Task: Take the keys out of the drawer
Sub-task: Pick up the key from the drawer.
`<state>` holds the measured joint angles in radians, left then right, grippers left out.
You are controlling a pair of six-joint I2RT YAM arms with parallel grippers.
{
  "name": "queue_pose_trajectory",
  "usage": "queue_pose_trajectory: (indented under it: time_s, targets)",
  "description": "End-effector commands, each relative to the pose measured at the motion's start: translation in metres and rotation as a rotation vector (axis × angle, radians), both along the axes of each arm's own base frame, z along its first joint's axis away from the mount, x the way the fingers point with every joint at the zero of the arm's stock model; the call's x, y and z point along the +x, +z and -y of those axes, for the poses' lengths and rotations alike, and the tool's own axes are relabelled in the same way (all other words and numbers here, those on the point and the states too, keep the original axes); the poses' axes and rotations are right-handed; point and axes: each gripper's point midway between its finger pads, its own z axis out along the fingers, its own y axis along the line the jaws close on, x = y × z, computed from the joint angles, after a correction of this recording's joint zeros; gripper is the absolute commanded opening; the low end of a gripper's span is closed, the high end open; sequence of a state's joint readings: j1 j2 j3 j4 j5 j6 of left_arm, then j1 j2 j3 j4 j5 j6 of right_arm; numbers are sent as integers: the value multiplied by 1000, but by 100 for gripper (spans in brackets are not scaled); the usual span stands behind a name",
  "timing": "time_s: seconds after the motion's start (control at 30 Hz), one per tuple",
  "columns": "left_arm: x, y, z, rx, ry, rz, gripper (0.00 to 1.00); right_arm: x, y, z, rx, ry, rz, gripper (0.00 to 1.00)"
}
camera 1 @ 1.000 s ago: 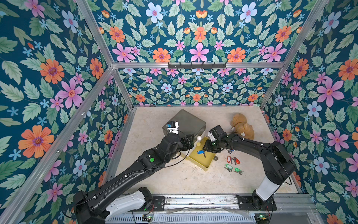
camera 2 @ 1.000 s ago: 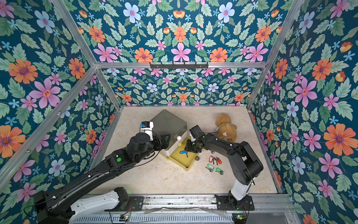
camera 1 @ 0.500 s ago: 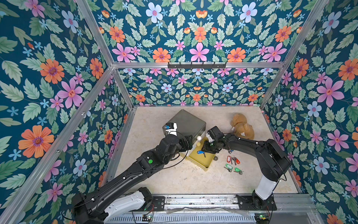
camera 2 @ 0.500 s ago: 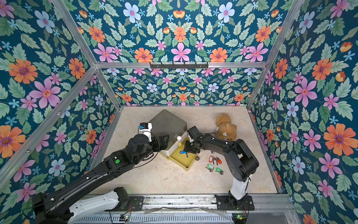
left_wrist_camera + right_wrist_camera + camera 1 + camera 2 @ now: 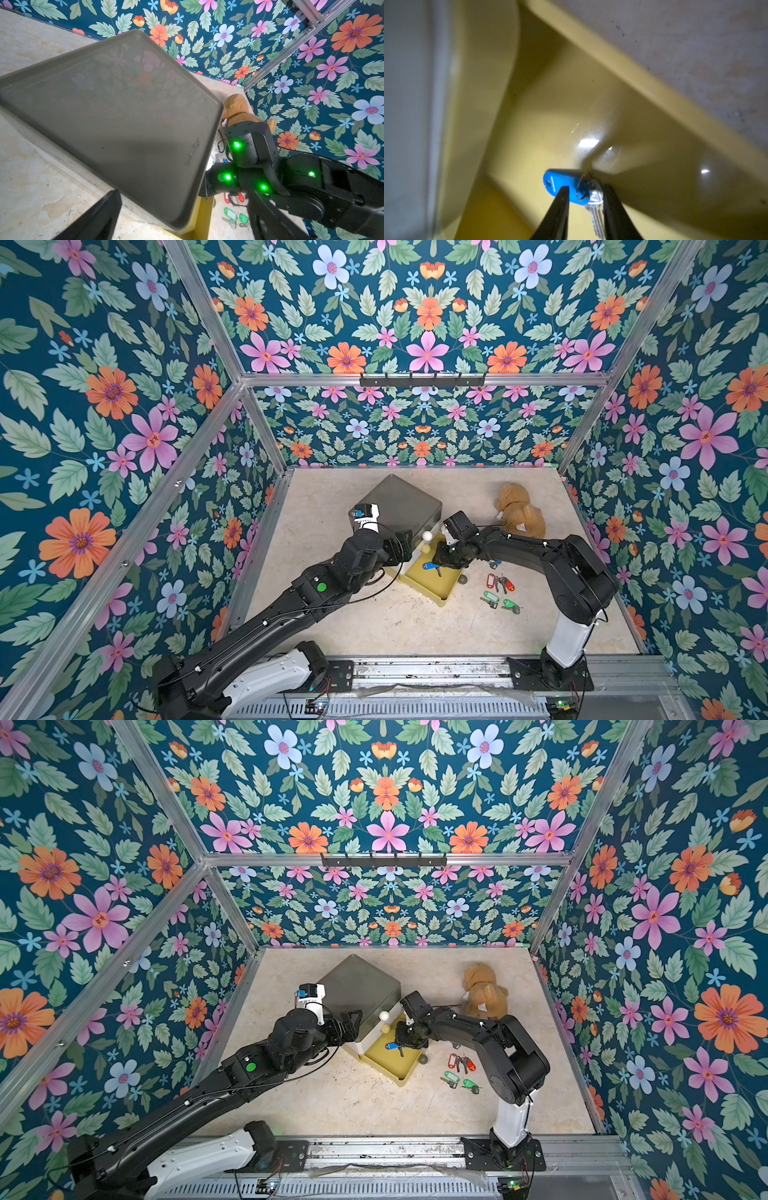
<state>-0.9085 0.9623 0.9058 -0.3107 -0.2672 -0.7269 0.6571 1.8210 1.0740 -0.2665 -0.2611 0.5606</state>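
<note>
Lying on the floor of the open yellow drawer (image 5: pixel 434 585), one blue-tagged key (image 5: pixel 571 179) sits between the fingers of the right gripper (image 5: pixel 586 187). They stand narrowly apart on either side of its ring end; whether they pinch it cannot be told. Red-tagged keys (image 5: pixel 498 583) and green-tagged keys (image 5: pixel 498 601) lie on the table (image 5: pixel 374 626) just beside the drawer. The left gripper (image 5: pixel 401 541) is at the grey cabinet's (image 5: pixel 399 502) side, its jaws wide open.

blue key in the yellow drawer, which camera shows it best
The right wrist view: the blue key is close up, with tag, ring and blade visible between the right claw's fingers. Both top views show only a small blue speck in the drawer. In the left wrist view the cabinet blocks it.
</note>
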Motion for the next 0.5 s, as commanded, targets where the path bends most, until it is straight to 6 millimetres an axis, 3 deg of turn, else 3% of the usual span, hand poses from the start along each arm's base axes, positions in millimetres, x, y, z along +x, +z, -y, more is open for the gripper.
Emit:
queue_pose_trajectory:
  time_s: [0.0, 0.47]
  targets:
    - [1, 0, -4, 9, 15, 5, 99, 4, -1, 0, -11, -12, 13, 28]
    - [1, -4, -5, 14, 19, 3, 99, 8, 5, 1, -18, -20, 30, 7]
